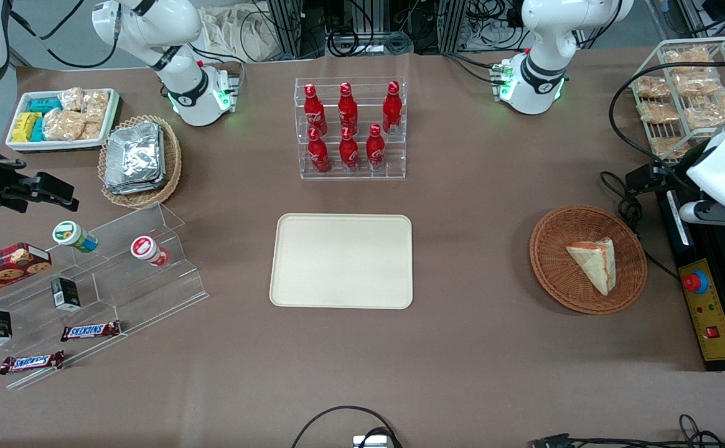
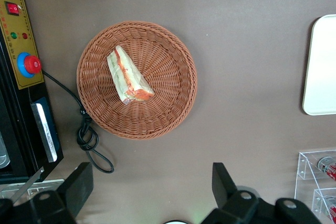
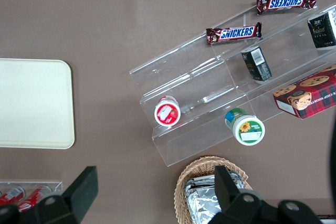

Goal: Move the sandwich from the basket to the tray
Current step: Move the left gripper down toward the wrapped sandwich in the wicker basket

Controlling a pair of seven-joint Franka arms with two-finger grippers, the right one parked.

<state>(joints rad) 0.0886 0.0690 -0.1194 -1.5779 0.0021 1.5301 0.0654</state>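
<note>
The sandwich (image 1: 594,261), a pale wedge with red and orange filling on its edge, lies in the reddish-brown wicker basket (image 1: 552,264) toward the working arm's end of the table. The cream tray (image 1: 341,261) lies bare at the table's middle. My left gripper (image 1: 707,213) hovers high above the table edge, beside the basket and a little farther from the front camera. In the left wrist view the gripper (image 2: 152,184) is open and holds nothing, over bare table short of the basket (image 2: 170,85) and sandwich (image 2: 128,77). The tray's corner (image 2: 321,66) shows there too.
A black control box with a red button (image 1: 697,283) and a looped cable (image 1: 631,211) lie close beside the basket. A wire rack of snack packets (image 1: 686,93) stands near the arm. A rack of red bottles (image 1: 350,130) stands farther back than the tray.
</note>
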